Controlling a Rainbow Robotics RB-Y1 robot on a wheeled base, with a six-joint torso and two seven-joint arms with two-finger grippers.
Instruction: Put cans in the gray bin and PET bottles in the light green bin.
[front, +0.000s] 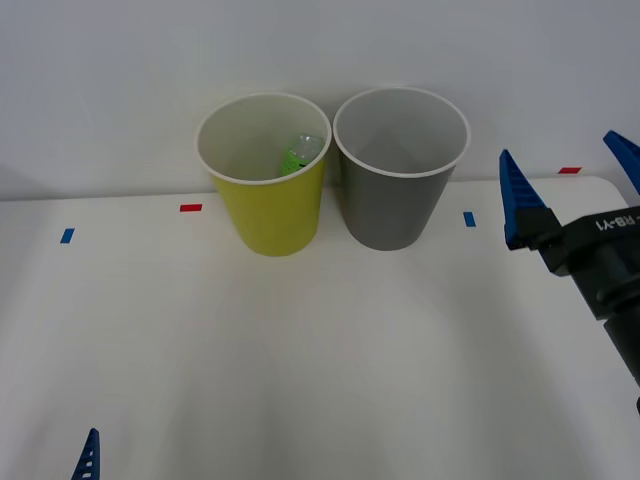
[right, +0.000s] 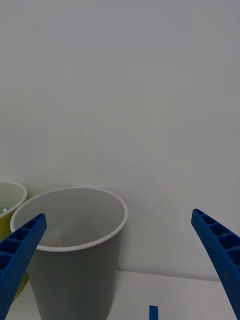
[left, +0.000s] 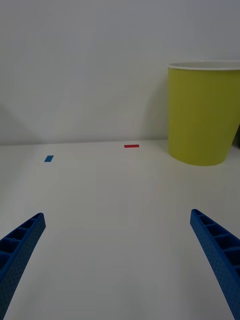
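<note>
White table (front: 300, 350) bears both bins; right claw (front: 572, 180) spread wide, holding nothing, beside the gray bin (front: 395, 200).

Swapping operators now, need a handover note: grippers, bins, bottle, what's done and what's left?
Right gripper: open, empty, raised at the table's right side beside the gray bin.
Left gripper: open, empty, low over the near left of the table.
PET bottle: inside the light green bin, which stands left of the gray bin.
Done: bottle sorted.
Left: no can seen on the table; the visible part of the gray bin's inside looks empty.
</note>
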